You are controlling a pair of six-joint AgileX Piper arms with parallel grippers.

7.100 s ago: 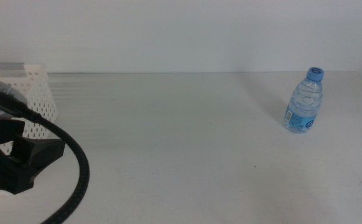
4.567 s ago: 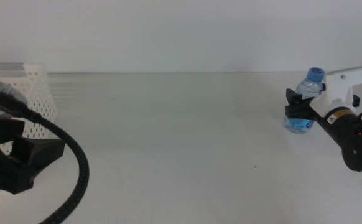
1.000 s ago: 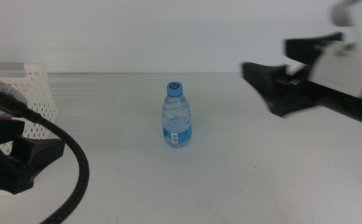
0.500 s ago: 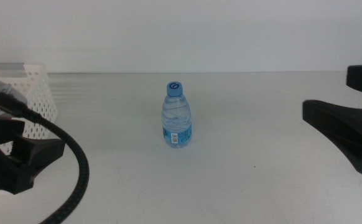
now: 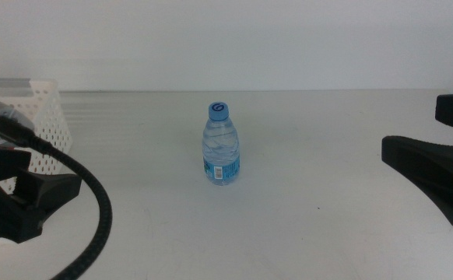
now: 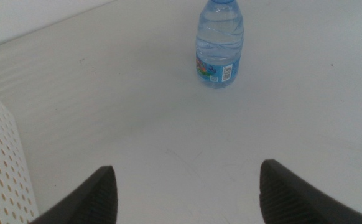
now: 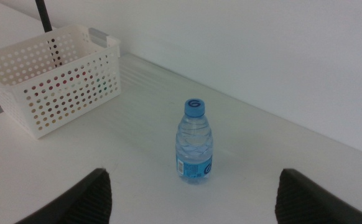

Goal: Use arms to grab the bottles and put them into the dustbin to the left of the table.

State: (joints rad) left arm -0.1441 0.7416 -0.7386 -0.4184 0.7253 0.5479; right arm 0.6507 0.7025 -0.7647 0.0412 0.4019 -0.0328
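A small clear water bottle (image 5: 222, 144) with a blue cap and blue label stands upright alone near the middle of the table (image 5: 312, 233). My right gripper (image 5: 413, 128) is at the right edge, open and empty, well clear of the bottle. The right wrist view shows the bottle (image 7: 196, 142) ahead of the wide-apart jaws of that gripper (image 7: 193, 205). My left gripper (image 5: 32, 183) waits open at the lower left beside the dustbin (image 5: 36, 117). In the left wrist view the bottle (image 6: 219, 43) stands some way beyond that gripper (image 6: 187, 199).
A thick black cable (image 5: 94, 210) loops from the left arm across the lower left corner. The white perforated dustbin (image 7: 53, 81) sits at the table's left end, and its wall (image 6: 0, 168) lies close beside the left jaw. A pale wall backs the table.
The right gripper carried the bottle from the far right to the table's middle, let go and pulled back to the right edge. The left arm has not moved.
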